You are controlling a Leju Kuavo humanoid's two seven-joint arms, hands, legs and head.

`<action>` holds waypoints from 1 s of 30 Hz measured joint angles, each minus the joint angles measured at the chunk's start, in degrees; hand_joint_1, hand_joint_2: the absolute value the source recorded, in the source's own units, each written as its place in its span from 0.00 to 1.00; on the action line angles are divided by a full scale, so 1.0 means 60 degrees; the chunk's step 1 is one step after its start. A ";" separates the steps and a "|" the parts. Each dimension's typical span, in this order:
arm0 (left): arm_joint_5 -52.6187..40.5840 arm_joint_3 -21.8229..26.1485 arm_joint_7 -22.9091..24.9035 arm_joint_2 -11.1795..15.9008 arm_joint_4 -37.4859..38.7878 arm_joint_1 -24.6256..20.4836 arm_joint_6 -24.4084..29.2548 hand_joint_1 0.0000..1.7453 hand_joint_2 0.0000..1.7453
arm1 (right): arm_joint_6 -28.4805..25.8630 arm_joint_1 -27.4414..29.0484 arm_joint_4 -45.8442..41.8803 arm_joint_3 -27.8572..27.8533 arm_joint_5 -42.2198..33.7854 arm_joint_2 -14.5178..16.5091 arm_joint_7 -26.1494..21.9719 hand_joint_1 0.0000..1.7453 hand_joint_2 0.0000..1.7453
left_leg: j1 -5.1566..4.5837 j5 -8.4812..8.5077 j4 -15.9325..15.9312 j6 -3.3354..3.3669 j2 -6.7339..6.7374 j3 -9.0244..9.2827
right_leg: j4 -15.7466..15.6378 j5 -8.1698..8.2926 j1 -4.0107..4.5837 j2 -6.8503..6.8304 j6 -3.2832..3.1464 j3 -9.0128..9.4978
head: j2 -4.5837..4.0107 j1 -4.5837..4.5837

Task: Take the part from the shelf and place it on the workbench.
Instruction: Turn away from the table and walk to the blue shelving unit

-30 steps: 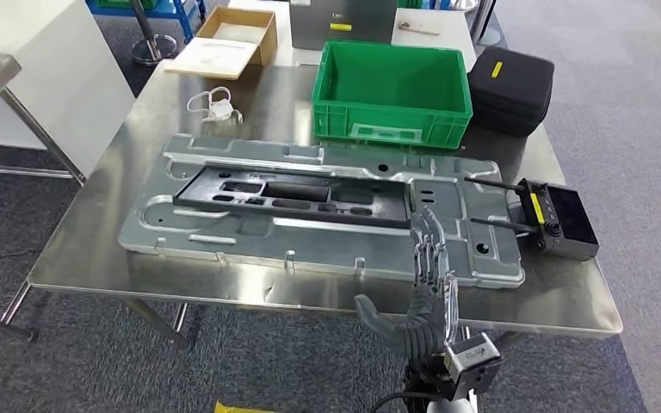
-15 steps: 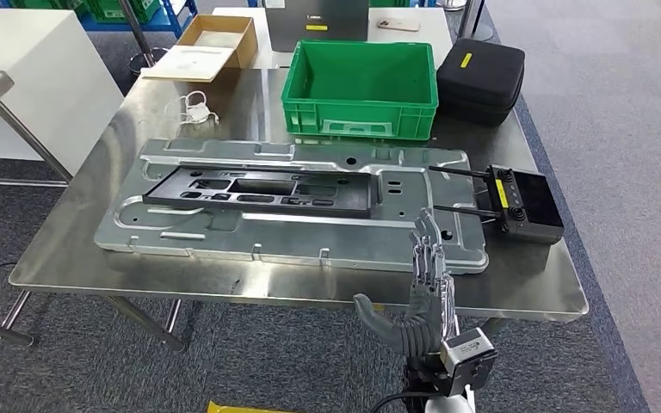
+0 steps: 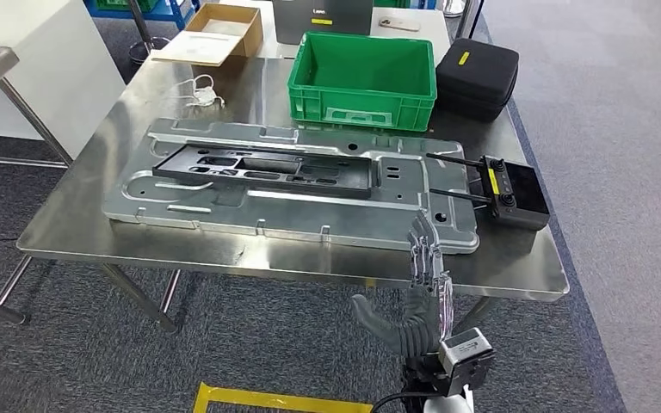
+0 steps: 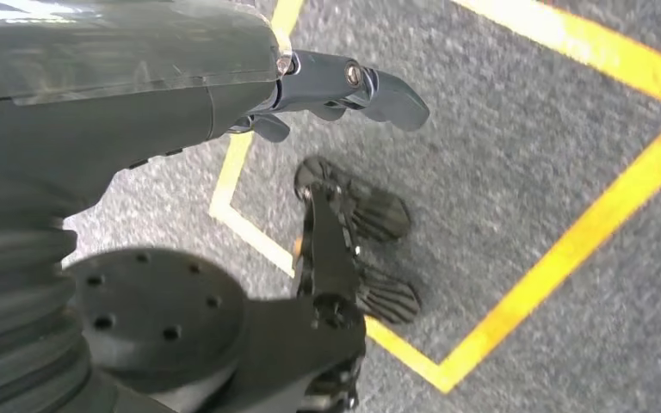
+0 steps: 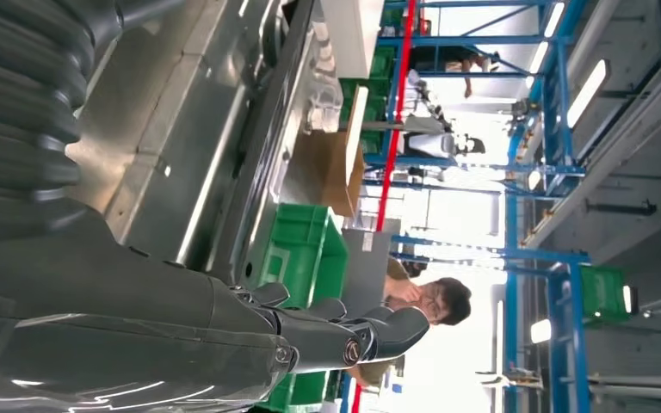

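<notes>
The long grey part (image 3: 293, 185) lies flat on the steel workbench (image 3: 499, 274), green crate (image 3: 363, 82) beyond it, so placing looks finished. The right hand (image 3: 422, 288) hovers near the bench's edge, fingers straight and apart, empty; the left hand (image 4: 310, 86) hangs empty. Next: retreat.

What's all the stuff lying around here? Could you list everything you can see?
Metal panel: one, silver, flat across the steel table.
Black frame: one, lying on the panel.
Crate: one, green, behind the panel.
Black case: one, right of the crate.
Controller: one, black, at the panel's right end.
Cardboard box: one, brown, far left.
Floor tape: yellow, on grey carpet.
People: three, background.
Right hand: open, raised before the table.
Left hand: hanging over the floor.
</notes>
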 joint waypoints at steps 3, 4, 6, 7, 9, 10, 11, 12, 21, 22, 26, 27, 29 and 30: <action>-0.0010 -0.0003 0.0044 -0.0006 0.0000 0.0000 -0.0005 0.00 1.00 | -0.0032 0.0010 0.0011 -0.0004 -0.0020 0.0000 0.0000 0.00 1.00 | 0.0003 0.0291 -0.0008 0.0071 0.0048 -0.0329 | 0.1560 -0.1282 -0.0077 -0.0005 0.0134 -0.0476 | 0.0000 0.0004; -0.0018 -0.0004 0.0064 -0.0006 0.0000 0.0003 -0.0005 0.00 1.00 | -0.0046 0.0014 0.0026 -0.0008 -0.0027 0.0000 0.0001 0.00 1.00 | -0.0005 0.0377 0.0005 0.0062 0.0056 -0.0452 | 0.2062 -0.1495 -0.0100 -0.0008 0.0164 -0.0562 | 0.0000 0.0004; -0.0047 -0.0005 0.0089 -0.0010 0.0000 0.0007 -0.0005 0.00 1.00 | -0.0048 0.0015 0.0071 -0.0020 -0.0037 0.0000 0.0001 0.00 1.00 | -0.0018 0.0530 0.0031 0.0039 0.0067 -0.0685 | 0.2167 -0.1346 -0.0123 -0.0009 0.0174 -0.0281 | 0.0000 0.0004; -0.0061 -0.0007 0.0094 -0.0013 0.0000 0.0008 -0.0005 0.00 1.00 | -0.0036 0.0010 0.0093 -0.0025 -0.0039 0.0000 0.0001 0.00 1.00 | -0.0027 0.0599 0.0040 0.0024 0.0067 -0.0780 | 0.1690 -0.1111 -0.0119 -0.0009 0.0146 0.0127 | 0.0000 0.0004; -0.0082 -0.0011 0.0098 -0.0032 0.0000 0.0006 -0.0005 0.00 0.75 | 0.0013 -0.0033 0.0124 -0.0032 -0.0049 0.0001 0.0001 0.00 1.00 | -0.0045 0.0728 0.0054 -0.0024 0.0062 -0.0912 | 0.0223 -0.0876 -0.0071 -0.0017 0.0023 0.1169 | 0.0000 0.0003; -0.0086 -0.0013 0.0098 -0.0043 0.0000 0.0005 -0.0004 0.00 0.50 | 0.0033 -0.0060 0.0137 -0.0035 -0.0056 0.0003 -0.0001 0.00 1.00 | -0.0046 0.0794 0.0048 -0.0069 0.0061 -0.0939 | -0.0318 -0.0843 -0.0033 -0.0022 -0.0040 0.1525 | 0.0000 0.0002; -0.0087 -0.0014 0.0086 -0.0054 0.0000 0.0003 -0.0006 0.00 0.25 | 0.0046 -0.0086 0.0150 -0.0039 -0.0061 0.0005 -0.0003 0.00 1.00 | -0.0035 0.0848 0.0039 -0.0121 0.0062 -0.0954 | -0.0665 -0.0872 0.0009 -0.0028 -0.0108 0.1724 | 0.0000 0.0000; -0.0087 -0.0015 0.0025 -0.0063 0.0000 0.0002 -0.0030 0.00 0.00 | 0.0039 -0.0101 0.0163 -0.0046 -0.0065 0.0010 -0.0004 0.00 1.00 | -0.0023 0.0900 0.0019 -0.0184 0.0062 -0.0965 | -0.0776 -0.0861 0.0042 -0.0032 -0.0166 0.1748 | 0.0000 -0.0001; -0.0208 -0.0063 -0.0447 -0.0075 0.0000 0.0044 -0.0112 0.00 1.00 | 0.0008 -0.0081 0.0277 -0.0095 -0.0064 0.0066 0.0001 0.00 1.00 | 0.0149 -0.0737 0.2555 -0.0590 -0.0007 -0.1652 | -0.0849 -0.0218 -0.0076 -0.0077 -0.0401 0.1120 | 0.0000 -0.0006; -0.0224 -0.0086 -0.0430 -0.0074 0.0000 0.0047 -0.0089 0.00 1.00 | 0.0009 -0.0079 0.0292 -0.0098 -0.0063 0.0068 0.0001 0.00 1.00 | 0.0183 -0.0514 0.2075 -0.0629 -0.0006 -0.1285 | -0.0764 -0.0195 -0.0102 -0.0073 -0.0366 0.1008 | 0.0000 -0.0006; -0.0276 -0.0164 -0.0400 -0.0082 0.0000 0.0034 -0.0049 0.00 1.00 | 0.0004 -0.0084 0.0311 -0.0119 -0.0056 0.0087 0.0000 0.00 1.00 | 0.0217 -0.0050 0.0231 -0.0557 -0.0118 -0.0121 | -0.0428 -0.0147 -0.0120 -0.0039 -0.0148 0.0697 | 0.0000 -0.0005; -0.0282 -0.0171 -0.0392 -0.0085 0.0000 0.0036 -0.0046 0.00 1.00 | -0.0004 -0.0081 0.0312 -0.0125 -0.0050 0.0092 0.0000 0.00 1.00 | 0.0193 -0.0014 0.0277 -0.0469 -0.0150 -0.0167 | -0.0404 -0.0111 -0.0107 -0.0024 -0.0085 0.0664 | 0.0000 -0.0003; -0.0289 -0.0178 -0.0385 -0.0089 0.0000 0.0031 -0.0037 0.00 1.00 | -0.0027 -0.0076 0.0314 -0.0137 -0.0040 0.0102 -0.0001 0.00 1.00 | 0.0198 0.0039 0.0240 -0.0295 -0.0130 -0.0278 | -0.0321 -0.0114 -0.0122 -0.0004 0.0027 0.0581 | 0.0000 0.0000; -0.0292 -0.0180 -0.0385 -0.0094 0.0000 0.0027 -0.0030 0.00 1.00 | -0.0043 -0.0072 0.0316 -0.0144 -0.0039 0.0105 0.0000 0.00 1.00 | 0.0194 0.0099 0.0233 -0.0203 -0.0109 -0.0337 | -0.0172 -0.0270 -0.0140 -0.0008 0.0075 0.0500 | 0.0000 0.0000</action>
